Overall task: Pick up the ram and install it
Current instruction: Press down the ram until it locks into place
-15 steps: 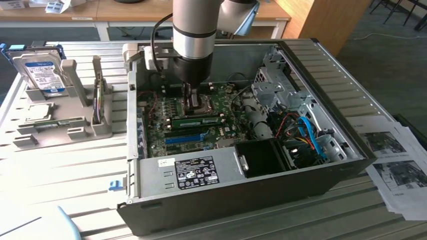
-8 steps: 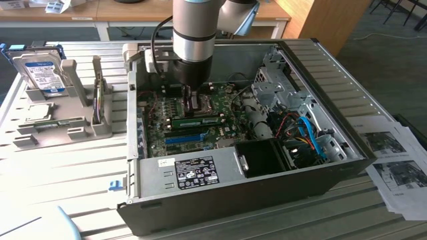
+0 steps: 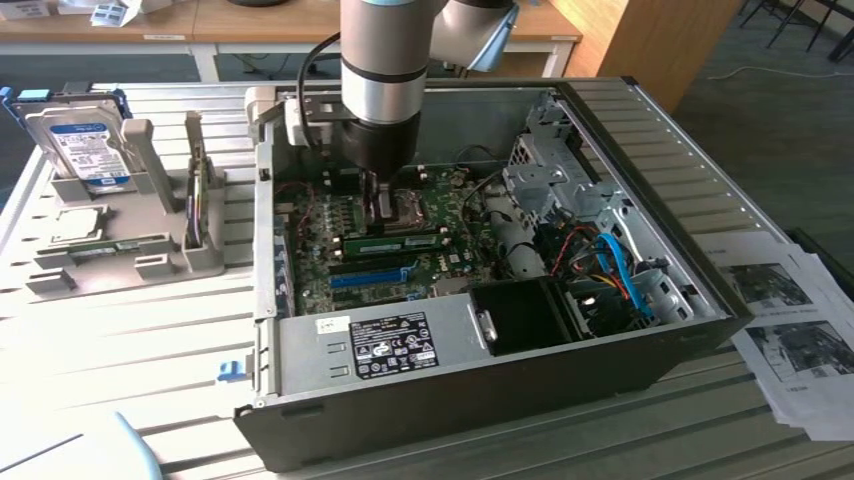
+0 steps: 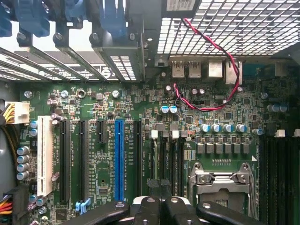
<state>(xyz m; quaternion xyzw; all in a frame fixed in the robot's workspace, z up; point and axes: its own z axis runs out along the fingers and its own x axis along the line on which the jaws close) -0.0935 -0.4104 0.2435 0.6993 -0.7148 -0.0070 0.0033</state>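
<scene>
The ram, a long thin green circuit-board stick (image 3: 395, 243), is standing on edge among the black motherboard slots at the centre of the exterior view, just below the tool (image 3: 379, 205). The tool is hanging over it with its fingers clenched together; whether they are pinching the stick's top edge I cannot tell.

I am judging the risks to be these. If the stick is sitting crooked in its slot, any downward push could be bending it or stressing the green motherboard (image 4: 93, 103). A sideways drift could be snagging the twisted red-and-black wire (image 4: 220, 51) in the wrist view's upper right.

The open grey metal computer case (image 3: 694, 180) is holding the motherboard, a labelled silver power supply (image 3: 380, 340) and blue cables (image 3: 621, 270). On the table (image 3: 120, 340) at left, a grey rack (image 3: 100, 265) is carrying a silver hard drive (image 3: 83, 148) with a blue-white label.
</scene>
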